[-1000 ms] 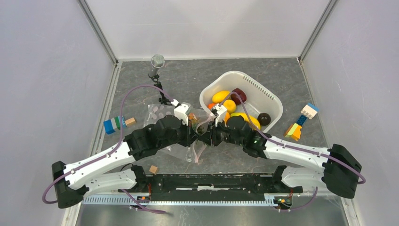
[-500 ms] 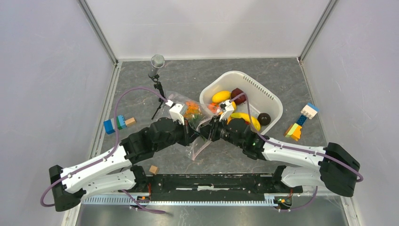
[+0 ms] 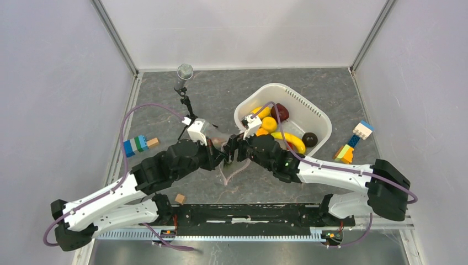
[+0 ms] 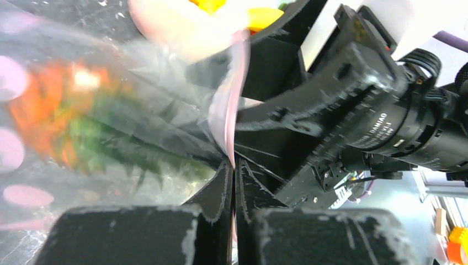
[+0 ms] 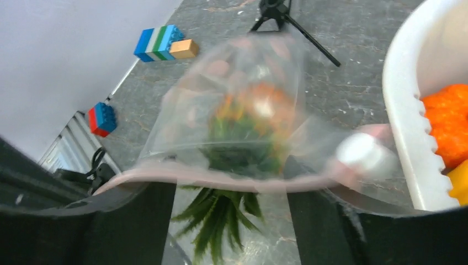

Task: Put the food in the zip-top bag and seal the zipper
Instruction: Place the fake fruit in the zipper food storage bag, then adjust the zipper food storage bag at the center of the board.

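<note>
Pinching pale pink zipper strip of clear pink-dotted plastic bag in left gripper, fingers together; straddling it with right gripper, fingers apart.

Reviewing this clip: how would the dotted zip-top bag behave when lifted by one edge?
Probably floppy: the zip-top bag creases and sags around the food inside. Likely light, since the left gripper pinches just its zipper. The thin film looks slippery, so it may slide out.
</note>
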Motion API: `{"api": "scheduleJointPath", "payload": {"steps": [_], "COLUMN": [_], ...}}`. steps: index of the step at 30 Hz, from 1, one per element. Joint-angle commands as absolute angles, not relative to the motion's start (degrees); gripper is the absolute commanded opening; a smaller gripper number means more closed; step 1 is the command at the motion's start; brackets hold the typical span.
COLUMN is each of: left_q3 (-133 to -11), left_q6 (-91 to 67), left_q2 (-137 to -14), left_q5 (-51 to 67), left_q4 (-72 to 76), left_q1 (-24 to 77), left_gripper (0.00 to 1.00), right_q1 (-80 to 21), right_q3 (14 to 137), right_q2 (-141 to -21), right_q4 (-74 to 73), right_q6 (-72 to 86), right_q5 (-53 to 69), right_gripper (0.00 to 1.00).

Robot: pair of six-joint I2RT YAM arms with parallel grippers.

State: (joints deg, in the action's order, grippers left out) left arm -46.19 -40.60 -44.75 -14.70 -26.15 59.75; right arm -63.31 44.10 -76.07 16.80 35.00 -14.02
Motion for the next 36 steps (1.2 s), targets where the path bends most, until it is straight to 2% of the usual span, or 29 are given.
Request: {"api": "scheduleJointPath", "payload": {"steps": [1,5,10,12,20,24,28,32,36], "left_q3": [-51.2,-51.2,-51.1,-51.2,-50.8,-51.1,-51.2,-51.0,-51.2], "left_q6": [-44.1,-44.3,-43.9,-43.5,-42.8,-42.0,-41.6,-41.2,-40.7], "left_q2": [-42.7,-41.1,-40.2,-40.3,-39.4,-39.4,-39.2,-38.8,-38.5], "left_q5": [-23.4,-26.8,-28.8,-28.9,-28.1,-27.3,-26.6,-26.8,-27.2], "left_q4": [-20.6,-21.2,-22.4,-22.7,-22.7,-22.8,-23.0,-23.6,-24.6], "left_q1": [59.3,58.8,58.7,58.7,58.7,58.7,58.7,58.7,58.7], "left_gripper": [0.02,0.02,0.02,0.02,0.02,0.02,0.02,0.02,0.02], "right_q1": [-66.6,-66.6,-66.6,-66.6,-66.6,-64.7,-61.6,-57.5,-57.2], "right_q3": [47.4,46.0,45.6,43.9,36.7,37.8,41.8,41.6,41.4], "right_q2": [-71.6,-64.9,-57.6,-54.7,-48.7,-54.1,-58.8,-59.6,-56.4], "right_q4": [16.3,14.0,2.9,1.5,1.1,6.1,4.7,9.2,9.5], "right_q6": [25.4,24.6,24.6,25.0,33.2,33.3,32.6,33.7,32.7], "right_q5": [-0.3,3.4,0.4,-0.9,-21.2,-16.9,-13.6,-4.7,-3.7], "right_gripper": [0.81,0.83,0.74,0.73,0.72,0.71,0.72,0.70,0.78]}}
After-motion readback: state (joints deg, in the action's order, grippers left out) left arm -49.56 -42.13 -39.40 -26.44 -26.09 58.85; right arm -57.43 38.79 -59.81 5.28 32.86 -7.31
